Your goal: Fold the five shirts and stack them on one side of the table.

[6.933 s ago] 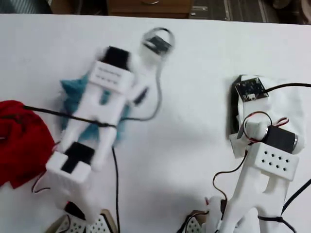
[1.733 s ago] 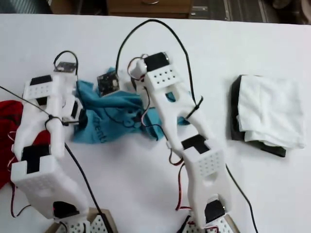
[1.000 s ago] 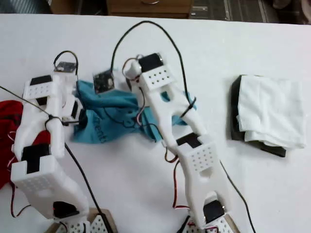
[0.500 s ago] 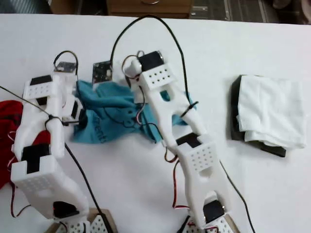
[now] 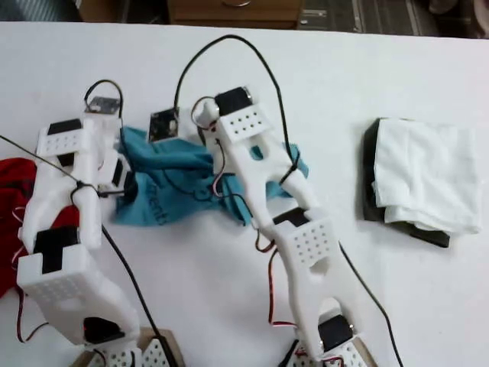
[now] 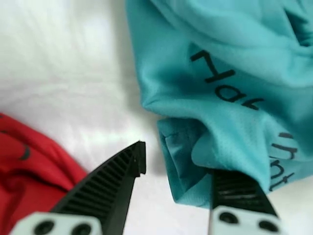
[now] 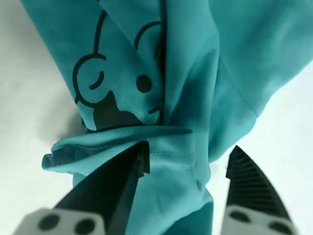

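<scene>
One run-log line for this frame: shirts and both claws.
teal shirt: bunched | left claw: open at its edge | right claw: open astride a fold | white shirt: folded on dark shirt | red shirt: unfolded

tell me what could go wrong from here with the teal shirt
1. The right tool is open astride a bunched ridge of the teal shirt; closing may pinch several layers, so it won't spread flat.
2. The left tool is open at the shirt's corner, close to the red shirt; it might catch only an edge and slip.
</scene>
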